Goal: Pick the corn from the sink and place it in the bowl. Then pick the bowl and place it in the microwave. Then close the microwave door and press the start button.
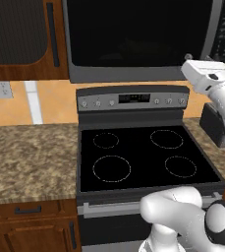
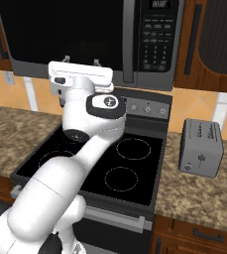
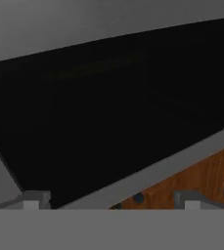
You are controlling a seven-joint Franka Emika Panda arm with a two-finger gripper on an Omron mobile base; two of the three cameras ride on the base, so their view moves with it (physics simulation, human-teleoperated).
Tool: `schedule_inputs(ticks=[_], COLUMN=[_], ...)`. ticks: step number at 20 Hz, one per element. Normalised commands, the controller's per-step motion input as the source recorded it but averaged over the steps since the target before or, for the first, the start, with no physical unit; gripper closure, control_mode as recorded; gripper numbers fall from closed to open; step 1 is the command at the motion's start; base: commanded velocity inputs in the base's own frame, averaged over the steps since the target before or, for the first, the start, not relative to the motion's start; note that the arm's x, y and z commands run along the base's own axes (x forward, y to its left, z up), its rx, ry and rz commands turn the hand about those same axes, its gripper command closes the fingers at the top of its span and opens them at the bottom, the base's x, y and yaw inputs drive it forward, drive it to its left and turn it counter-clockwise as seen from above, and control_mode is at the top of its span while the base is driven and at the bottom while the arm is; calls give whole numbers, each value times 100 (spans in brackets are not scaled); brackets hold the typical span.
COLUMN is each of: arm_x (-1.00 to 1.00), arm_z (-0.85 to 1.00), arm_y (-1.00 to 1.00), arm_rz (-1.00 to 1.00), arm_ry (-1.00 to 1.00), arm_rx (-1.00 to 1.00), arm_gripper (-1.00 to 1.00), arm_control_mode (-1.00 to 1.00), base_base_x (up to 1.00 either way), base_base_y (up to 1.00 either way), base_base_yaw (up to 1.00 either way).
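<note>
On my screen the tool (image 2: 80, 63) is up at the microwave (image 2: 92, 37), right at the lower edge of the microwave door (image 1: 138, 34). From the right base view I see its two fingers (image 2: 96, 62) poking up well apart against the dark glass, nothing between them, so it's spread wide and empty. The hand view agrees: both tips sit far apart at the bottom, with the door's (image 3: 108, 117) black glass and grey frame running diagonally just ahead, and a bit of brown wood past the frame.

The door looks shut flat against the front from both base cameras. The button panel (image 2: 157, 32) sits to the right of the glass, and the tool is left of it, apart from the buttons.

I can't make out the bowl or corn through the glass, it's just too dark.

Below all this is the black stove (image 1: 143, 152) with four ring burners, speckled stone tabletop (image 1: 30, 157) on either side. A grey toaster (image 2: 200, 148) stands on the tabletop right of the stove. Wooden cabinets (image 1: 20, 32) flank the microwave.
</note>
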Motion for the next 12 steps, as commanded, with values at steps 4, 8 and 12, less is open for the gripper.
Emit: schedule_inputs(ticks=[4, 8, 12], arm_x=[-100, -50, -1], arm_z=[0, 0, -16], arm_y=[-46, -80, -72], arm_rz=[13, 18, 23], arm_ry=[-2, -1, 1], arm_rx=[0, 0, 0], arm_gripper=[-100, -100, -100], arm_control_mode=[-100, -100, -100], base_base_x=[0, 0, 0], base_base_y=[0, 0, 0], base_base_yaw=[0, 0, 0])
